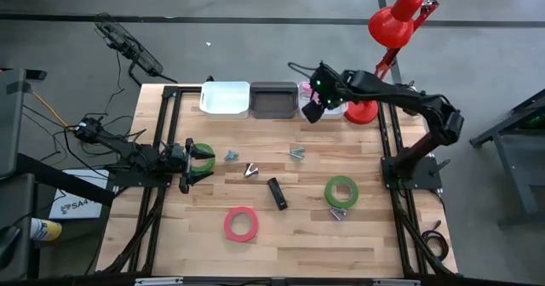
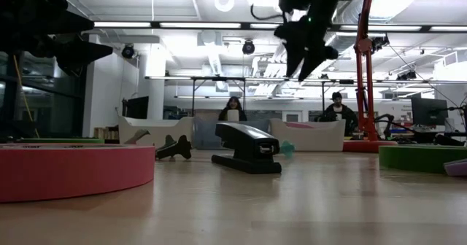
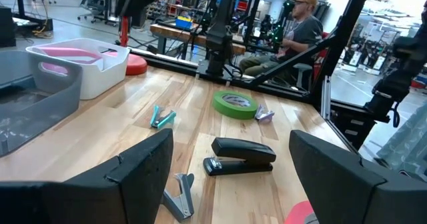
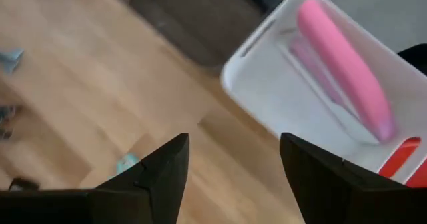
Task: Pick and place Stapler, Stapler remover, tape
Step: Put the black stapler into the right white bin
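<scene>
Right gripper (image 1: 312, 109): hangs above the table's far edge, over the white bin (image 4: 320, 111); fingers spread, nothing between them.
Done: a pink stapler (image 4: 343, 67) lies in the white bin, just ahead of the right fingers.
Left gripper (image 1: 203, 162): well above the table's left side, fingers spread wide, empty; a green tape roll (image 1: 202, 157) lies between or under the fingers.
Left to do: black stapler (image 1: 277, 192), second green tape roll (image 1: 341, 191) and pink tape roll (image 1: 241, 224) lie on the table, well apart from the right gripper.
Staple removers: one (image 1: 250, 170) lies just beyond the left fingers; others scattered mid-table.
Obstructions: none seen; grey bin (image 1: 273, 99) beside the white bin.
</scene>
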Action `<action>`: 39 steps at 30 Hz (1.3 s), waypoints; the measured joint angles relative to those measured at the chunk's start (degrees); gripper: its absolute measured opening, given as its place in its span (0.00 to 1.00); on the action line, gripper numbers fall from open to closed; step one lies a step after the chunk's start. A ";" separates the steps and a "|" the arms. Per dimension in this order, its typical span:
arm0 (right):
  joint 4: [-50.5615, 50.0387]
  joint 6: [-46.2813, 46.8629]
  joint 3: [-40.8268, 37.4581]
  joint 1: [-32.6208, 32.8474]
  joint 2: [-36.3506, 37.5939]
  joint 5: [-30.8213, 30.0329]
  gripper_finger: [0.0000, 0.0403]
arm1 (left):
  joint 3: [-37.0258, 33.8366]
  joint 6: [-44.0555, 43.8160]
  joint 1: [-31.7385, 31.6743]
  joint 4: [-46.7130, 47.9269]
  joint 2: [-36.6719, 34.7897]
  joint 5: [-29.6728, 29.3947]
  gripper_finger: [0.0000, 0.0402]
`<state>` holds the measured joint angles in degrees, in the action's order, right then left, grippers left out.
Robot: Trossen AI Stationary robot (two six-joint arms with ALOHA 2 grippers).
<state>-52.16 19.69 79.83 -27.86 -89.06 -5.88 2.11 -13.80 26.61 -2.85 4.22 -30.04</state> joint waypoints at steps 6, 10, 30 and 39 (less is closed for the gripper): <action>-4.23 2.59 0.00 7.66 2.34 -5.17 0.59 | 0.01 0.02 0.00 0.01 -0.02 0.00 0.74; -5.93 4.69 0.00 13.47 2.71 -7.27 0.62 | 0.02 0.02 0.00 0.01 -0.02 0.00 0.74; -3.99 27.67 0.00 35.04 -1.22 -8.39 0.76 | 0.00 0.00 0.02 0.00 -0.02 0.00 0.74; 4.34 38.72 -0.02 39.81 -9.77 -3.61 0.76 | 0.00 0.01 0.00 0.02 -0.02 0.00 0.74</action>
<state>-47.81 58.41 79.81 11.94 -98.83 -9.48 2.11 -13.79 26.61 -2.83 4.21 -30.03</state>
